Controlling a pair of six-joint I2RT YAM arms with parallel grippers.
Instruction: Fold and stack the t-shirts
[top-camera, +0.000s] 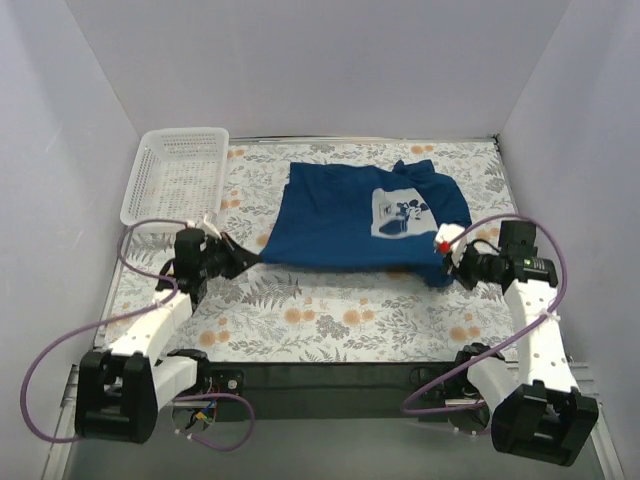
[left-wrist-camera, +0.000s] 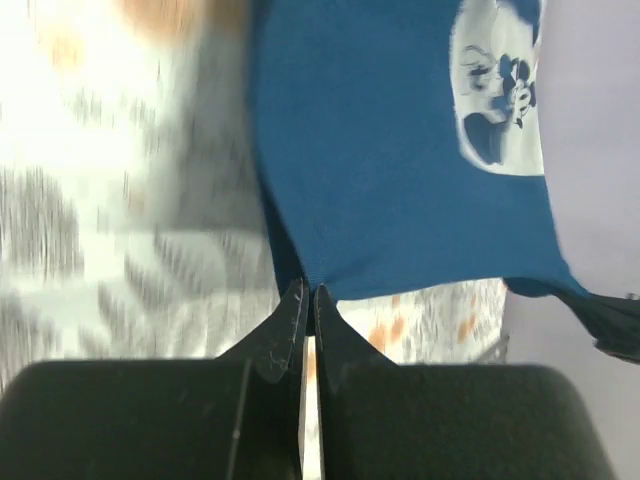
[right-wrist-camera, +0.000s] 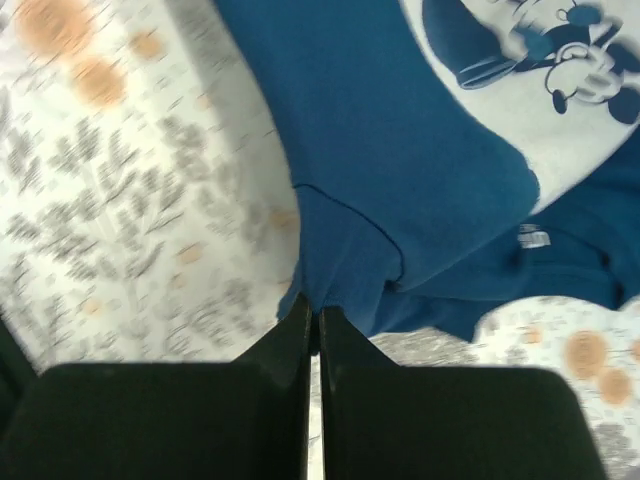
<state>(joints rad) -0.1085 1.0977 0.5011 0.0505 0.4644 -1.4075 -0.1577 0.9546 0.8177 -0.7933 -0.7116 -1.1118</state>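
Your left fingers (left-wrist-camera: 285, 338) are pinched shut on the t-shirt (top-camera: 335, 215) at one near corner. Your right fingers (right-wrist-camera: 294, 338) are clamped tight on the other.

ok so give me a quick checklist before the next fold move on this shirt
1. left gripper shut on the t-shirt at its near-left corner: ok
2. right gripper shut on its near-right end: ok
3. chest graphic facing up: ok
4. shirt apart from the basket: ok
5. cloth smooth around the collar: not ok, bunched
6. near edge lifted off the table: ok
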